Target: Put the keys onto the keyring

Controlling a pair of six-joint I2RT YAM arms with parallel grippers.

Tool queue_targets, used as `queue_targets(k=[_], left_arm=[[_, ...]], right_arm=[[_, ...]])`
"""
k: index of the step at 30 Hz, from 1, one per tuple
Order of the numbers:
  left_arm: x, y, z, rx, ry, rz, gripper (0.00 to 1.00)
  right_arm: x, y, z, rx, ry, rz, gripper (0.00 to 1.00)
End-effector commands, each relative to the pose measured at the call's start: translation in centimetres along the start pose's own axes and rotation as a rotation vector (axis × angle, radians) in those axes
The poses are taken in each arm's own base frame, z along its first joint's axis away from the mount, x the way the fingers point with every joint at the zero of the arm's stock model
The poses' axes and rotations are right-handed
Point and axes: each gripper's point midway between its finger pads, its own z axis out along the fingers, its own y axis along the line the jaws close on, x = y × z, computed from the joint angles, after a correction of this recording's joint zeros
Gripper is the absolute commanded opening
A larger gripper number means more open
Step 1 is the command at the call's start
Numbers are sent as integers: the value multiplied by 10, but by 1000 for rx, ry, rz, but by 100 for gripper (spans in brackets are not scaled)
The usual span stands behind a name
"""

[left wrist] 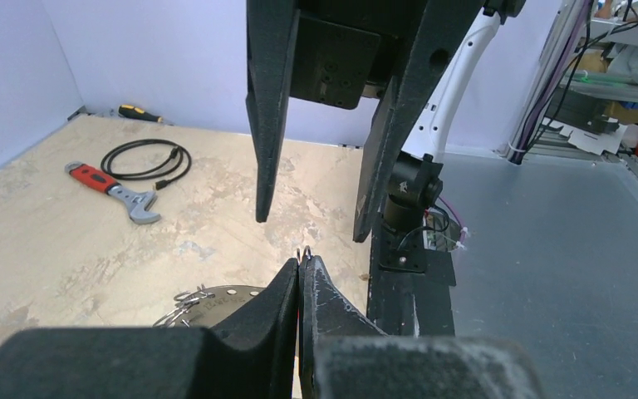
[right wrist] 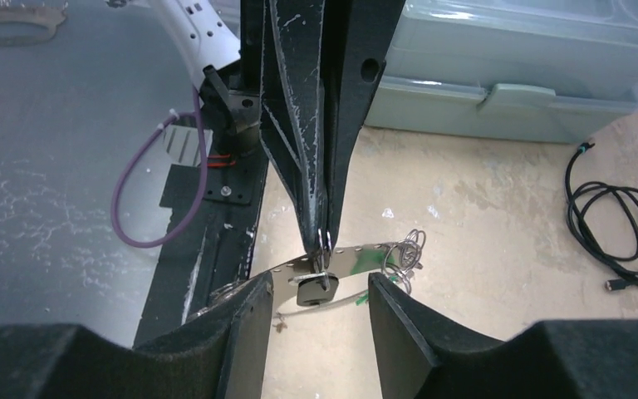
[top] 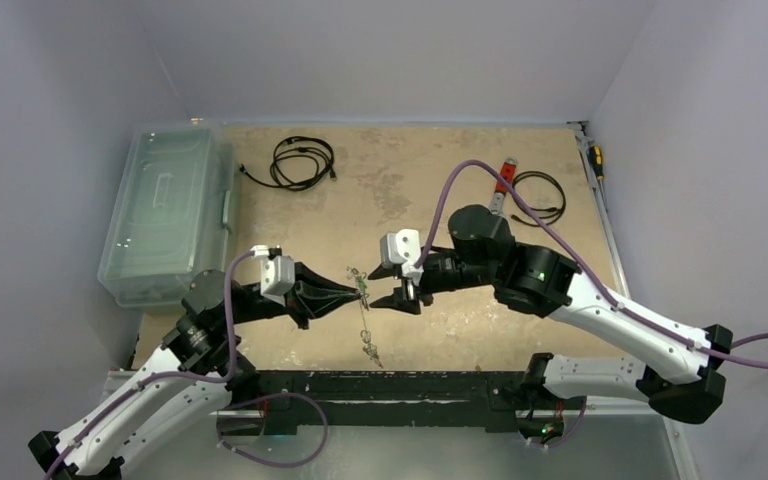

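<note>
Pale lilac walls (top: pixel 400 50) closing in on three sides, mottled beige tabletop (top: pixel 400 200) under even, diffuse light, black rail (top: pixel 380 385) along the near edge, scuffed grey metal sheet (left wrist: pixel 548 274) beyond it, cluttered shelving (left wrist: pixel 623 75) further off

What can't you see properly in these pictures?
- Top view: the tiny metal keys are too small to count.
- Left wrist view: the shut left gripper hides most of the flat grey metal keyring.
- Right wrist view: whether the small wire loop it pinches belongs to key or keyring is too small.
</note>
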Motion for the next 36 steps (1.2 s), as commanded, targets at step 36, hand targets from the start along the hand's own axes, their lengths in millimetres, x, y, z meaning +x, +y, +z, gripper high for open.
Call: queue_targets(k=[36], left_arm=[[-30,-3,-9,-20,-125,73,0]], right_arm=[[-9,2,19,9,-236,-8,37]])
